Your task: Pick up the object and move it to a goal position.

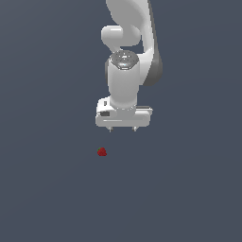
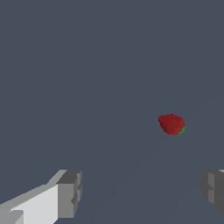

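A tiny red strawberry [image 1: 101, 151] with a bit of green at its edge lies on the dark grey floor. It also shows in the wrist view [image 2: 171, 124]. My white gripper [image 1: 122, 128] hangs above the floor, pointing down, a little to the exterior view's right of the strawberry and behind it. Its jaws stand wide apart with nothing between them. In the wrist view the gripper [image 2: 142, 192] shows two grey fingertips [image 2: 70, 192] far apart, and the strawberry lies beyond them, not between them.
The floor [image 1: 47, 189] is a plain dark grey surface with no other object in view. The white arm [image 1: 125, 56] rises behind the gripper to the top of the exterior view.
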Robot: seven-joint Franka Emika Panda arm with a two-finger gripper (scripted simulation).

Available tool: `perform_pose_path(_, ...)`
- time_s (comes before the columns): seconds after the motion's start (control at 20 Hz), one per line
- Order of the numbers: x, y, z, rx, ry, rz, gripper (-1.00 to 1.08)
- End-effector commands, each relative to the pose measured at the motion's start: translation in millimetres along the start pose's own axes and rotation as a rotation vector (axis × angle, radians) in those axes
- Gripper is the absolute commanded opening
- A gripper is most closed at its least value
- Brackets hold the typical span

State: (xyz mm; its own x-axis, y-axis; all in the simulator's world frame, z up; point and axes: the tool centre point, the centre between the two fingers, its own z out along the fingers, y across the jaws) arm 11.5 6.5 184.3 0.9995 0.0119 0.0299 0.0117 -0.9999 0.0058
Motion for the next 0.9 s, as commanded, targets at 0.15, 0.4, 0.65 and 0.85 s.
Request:
perform_pose_path(0.15,-0.5,-1.2,-1.3,-0.003,0.0,-0.011,1.0)
perform_pose_path(0.4,-3.0,-6.8,-7.4,-0.016,-0.002,-0.06,1.0)
perform_pose_path(0.65,-3.1,-7.2,-7.7,-0.017,-0.002,-0.065,1.0)
perform_pose_path(0.85,-1.6,-3.7,-4.1,-0.017,-0.003,-0.076,1.0)
